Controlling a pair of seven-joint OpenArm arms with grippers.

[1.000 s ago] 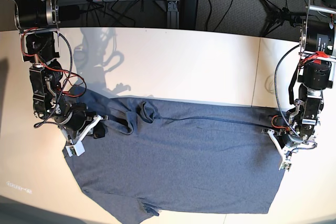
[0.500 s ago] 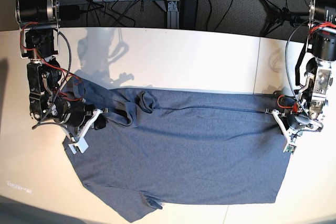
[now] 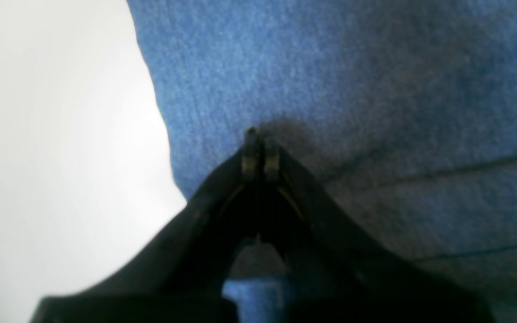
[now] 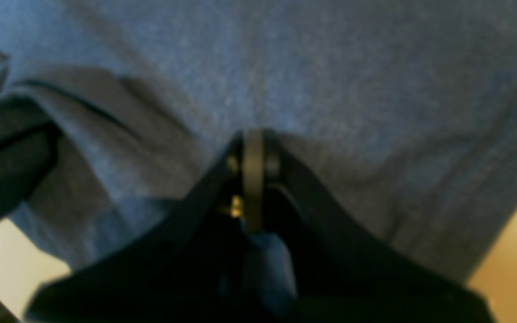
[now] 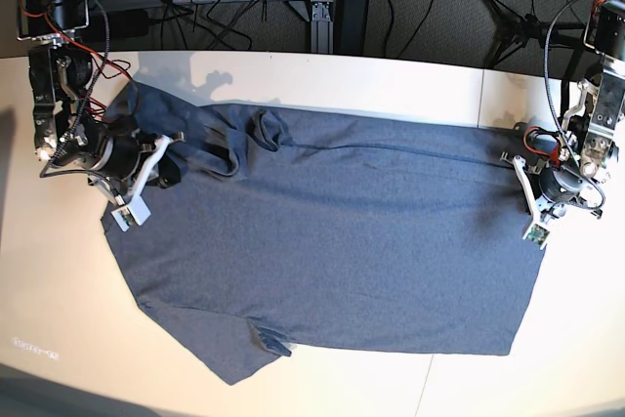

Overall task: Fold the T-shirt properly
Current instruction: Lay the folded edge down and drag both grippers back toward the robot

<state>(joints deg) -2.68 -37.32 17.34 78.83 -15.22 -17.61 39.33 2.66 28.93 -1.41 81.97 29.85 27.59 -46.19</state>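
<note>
T-shirt (image 5: 332, 241) lies spread on the table (image 5: 391, 85): light, limp cloth, best taken at hems and corners. Both claws pinch its far edge, right gripper (image 5: 161, 158) by the sleeve, left gripper (image 5: 522, 171) opposite.

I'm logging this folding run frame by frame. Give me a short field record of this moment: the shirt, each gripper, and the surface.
shirt: blue T-shirt spread across the table, plain side up, one sleeve bunched near its far edge
left gripper: shut on the T-shirt at its edge
right gripper: shut on the T-shirt near the bunched sleeve
surface: white table
fold status: no fold completed yet
</note>
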